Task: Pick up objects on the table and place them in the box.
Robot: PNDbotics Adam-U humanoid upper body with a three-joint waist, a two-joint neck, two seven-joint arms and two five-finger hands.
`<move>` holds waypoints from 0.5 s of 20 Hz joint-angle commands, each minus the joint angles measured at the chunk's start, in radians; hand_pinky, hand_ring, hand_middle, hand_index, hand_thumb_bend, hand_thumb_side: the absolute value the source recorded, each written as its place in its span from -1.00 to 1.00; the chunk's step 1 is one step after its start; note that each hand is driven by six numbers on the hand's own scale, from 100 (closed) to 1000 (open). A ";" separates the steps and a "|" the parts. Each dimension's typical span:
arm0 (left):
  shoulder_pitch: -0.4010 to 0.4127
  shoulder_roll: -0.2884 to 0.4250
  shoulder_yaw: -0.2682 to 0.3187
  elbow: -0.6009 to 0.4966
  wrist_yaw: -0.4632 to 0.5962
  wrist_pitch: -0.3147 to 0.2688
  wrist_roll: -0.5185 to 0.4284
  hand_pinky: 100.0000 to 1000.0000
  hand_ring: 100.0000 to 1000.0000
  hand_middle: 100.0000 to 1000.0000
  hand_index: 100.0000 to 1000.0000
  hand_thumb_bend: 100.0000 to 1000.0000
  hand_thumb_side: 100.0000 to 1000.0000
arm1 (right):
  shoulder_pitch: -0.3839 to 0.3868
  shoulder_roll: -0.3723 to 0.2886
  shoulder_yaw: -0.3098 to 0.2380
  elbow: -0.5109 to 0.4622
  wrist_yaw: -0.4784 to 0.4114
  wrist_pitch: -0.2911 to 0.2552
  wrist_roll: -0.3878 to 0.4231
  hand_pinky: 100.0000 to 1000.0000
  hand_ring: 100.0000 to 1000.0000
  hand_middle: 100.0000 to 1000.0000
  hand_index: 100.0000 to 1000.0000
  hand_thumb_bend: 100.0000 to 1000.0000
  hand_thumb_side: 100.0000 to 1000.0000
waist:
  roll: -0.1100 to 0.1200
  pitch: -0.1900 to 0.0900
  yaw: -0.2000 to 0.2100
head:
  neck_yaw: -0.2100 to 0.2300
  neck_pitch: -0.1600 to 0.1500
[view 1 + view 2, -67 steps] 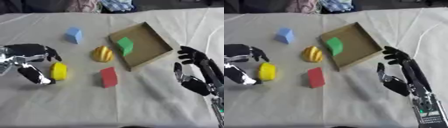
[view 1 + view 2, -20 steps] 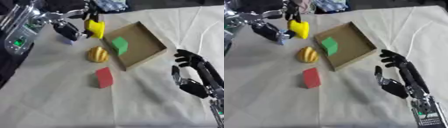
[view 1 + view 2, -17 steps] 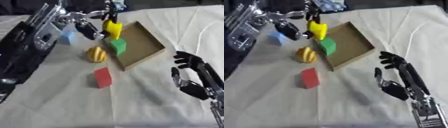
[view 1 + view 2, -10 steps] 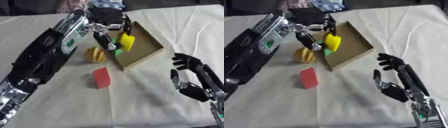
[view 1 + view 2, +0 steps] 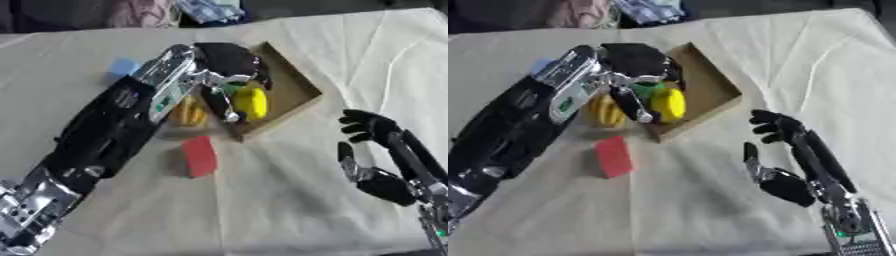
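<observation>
In the left eye view, the left hand [image 5: 229, 65] reaches across the cloth-covered table [image 5: 289, 200] from the near left, its fingers curled round a yellow block [image 5: 251, 101] and holding it over the open cardboard box [image 5: 297, 90]. A green block [image 5: 230, 89] shows only as a sliver in the box, just behind the yellow one. An orange striped object [image 5: 188, 111] lies on the table just left of the box, partly hidden by the left arm. A red block [image 5: 199, 156] lies nearer, below the box's near corner. A light blue block [image 5: 123, 66] peeks out at the far left, beyond the arm.

In the right eye view, the right hand [image 5: 785, 155] rests at the near right, well apart from the box, fingers spread and loosely bent, holding nothing. The yellow block sits between the left hand's thumb and fingers, above the near left part of the box.
</observation>
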 commanded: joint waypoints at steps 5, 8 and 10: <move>-0.038 0.056 0.039 -0.113 0.063 0.011 -0.029 0.49 0.41 0.50 0.68 -0.36 -0.54 | -0.008 -0.004 -0.007 -0.007 -0.003 0.001 0.004 0.34 0.48 0.50 0.78 -1.00 -0.41 | -0.010 -0.026 0.009 | -0.003 0.005; -0.046 0.123 0.044 -0.216 0.155 0.015 -0.050 0.48 0.37 0.45 0.64 -0.39 -0.52 | -0.007 -0.005 -0.012 -0.007 0.000 0.002 0.003 0.34 0.48 0.50 0.78 -1.00 -0.42 | -0.008 -0.027 0.016 | -0.013 0.003; -0.044 0.176 0.040 -0.281 0.227 0.024 -0.091 0.49 0.38 0.45 0.64 -0.37 -0.51 | -0.006 -0.008 -0.015 -0.006 0.003 0.003 0.002 0.34 0.48 0.50 0.78 -1.00 -0.42 | -0.006 -0.029 0.022 | -0.017 0.004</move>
